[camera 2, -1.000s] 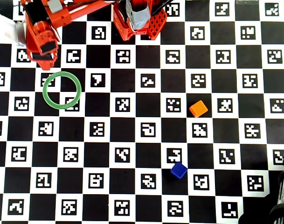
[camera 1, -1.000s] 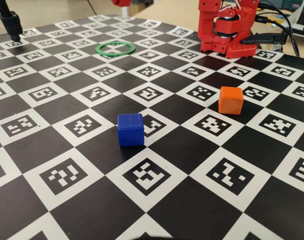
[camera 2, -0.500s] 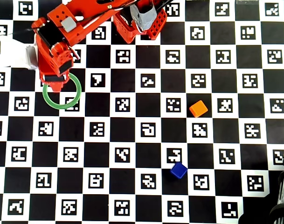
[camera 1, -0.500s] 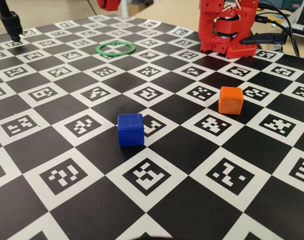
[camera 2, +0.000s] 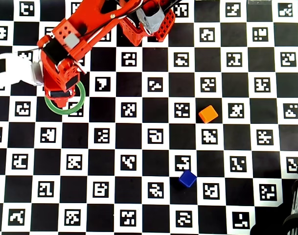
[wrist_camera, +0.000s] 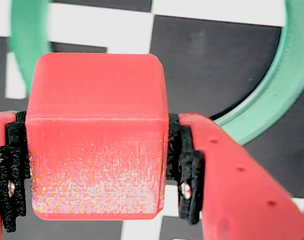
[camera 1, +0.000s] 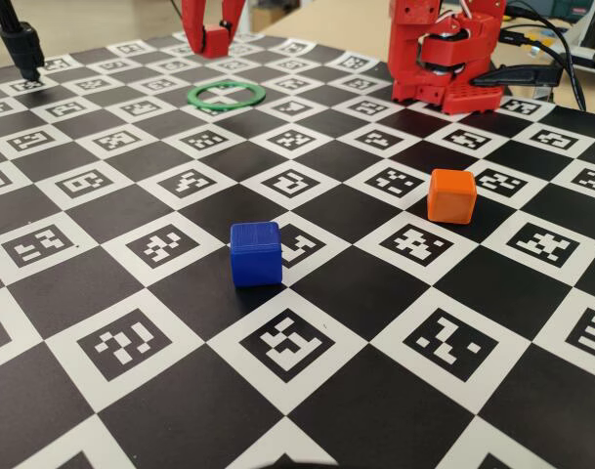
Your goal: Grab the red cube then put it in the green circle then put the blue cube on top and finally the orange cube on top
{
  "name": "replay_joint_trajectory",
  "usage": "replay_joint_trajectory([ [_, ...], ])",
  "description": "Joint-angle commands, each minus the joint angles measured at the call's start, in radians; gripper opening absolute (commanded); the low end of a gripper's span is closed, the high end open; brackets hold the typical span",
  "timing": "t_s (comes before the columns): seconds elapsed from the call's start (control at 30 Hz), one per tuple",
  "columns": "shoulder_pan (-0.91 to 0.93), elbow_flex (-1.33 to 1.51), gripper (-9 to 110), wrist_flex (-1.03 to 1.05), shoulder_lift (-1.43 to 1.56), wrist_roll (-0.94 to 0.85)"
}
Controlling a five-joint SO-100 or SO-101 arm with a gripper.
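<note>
Black-and-white checkered board (camera 2: 153, 161) covers the table, printed with markers. Red arm (camera 2: 75, 34) reaches from its base over the green circle (camera 1: 226, 95). In the wrist view the gripper (wrist_camera: 94, 165) pinches the red cube (wrist_camera: 94, 135) between its black pads (wrist_camera: 184, 170), above the ring. Well apart sit the orange cube (camera 2: 208, 113) and the blue cube (camera 2: 187, 178).

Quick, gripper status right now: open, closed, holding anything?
Gripper: closed on the red cube, held between both fingers above the green circle.
</note>
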Motion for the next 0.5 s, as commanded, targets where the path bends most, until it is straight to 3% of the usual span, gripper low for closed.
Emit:
replay_joint_trajectory([
  [0.0,0.021,-0.040,2,-0.020,0.008,0.005],
  [0.47,0.038,-0.025,2,-0.009,-0.006,-0.002],
])
